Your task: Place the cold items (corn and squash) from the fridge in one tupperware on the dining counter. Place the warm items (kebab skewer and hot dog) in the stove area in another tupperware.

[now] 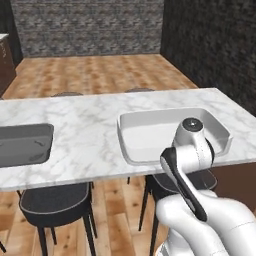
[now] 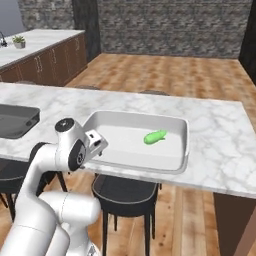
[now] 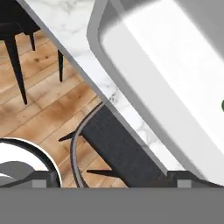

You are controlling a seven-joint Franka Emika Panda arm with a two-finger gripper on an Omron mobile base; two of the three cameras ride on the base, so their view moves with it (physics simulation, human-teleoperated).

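The dining counter [image 1: 85, 130] [image 2: 220, 145] runs across in front of me. On it stands a white tupperware [image 1: 125, 145] [image 2: 185, 145] holding one small green oblong vegetable [image 2: 155, 136]; I cannot tell whether it is the squash or the corn. My gripper [image 3: 113, 181] [image 2: 98, 146] hangs at the near left corner of that tupperware, over the counter's front edge, pointing down. It is open, the fingertips [image 3: 43, 179] far apart with nothing between them. In the hand view the tupperware's rim [image 3: 144, 87] crosses diagonally. In the left base view my own wrist hides the gripper.
A dark grey tupperware [image 1: 25, 145] [image 2: 15, 120] sits on the counter to the left. Dark stools [image 1: 55, 202] [image 2: 125, 192] [image 3: 113, 144] stand under the counter's near side on the wood floor. A second marbled top over brown cabinets [image 2: 45, 55] lies far left.
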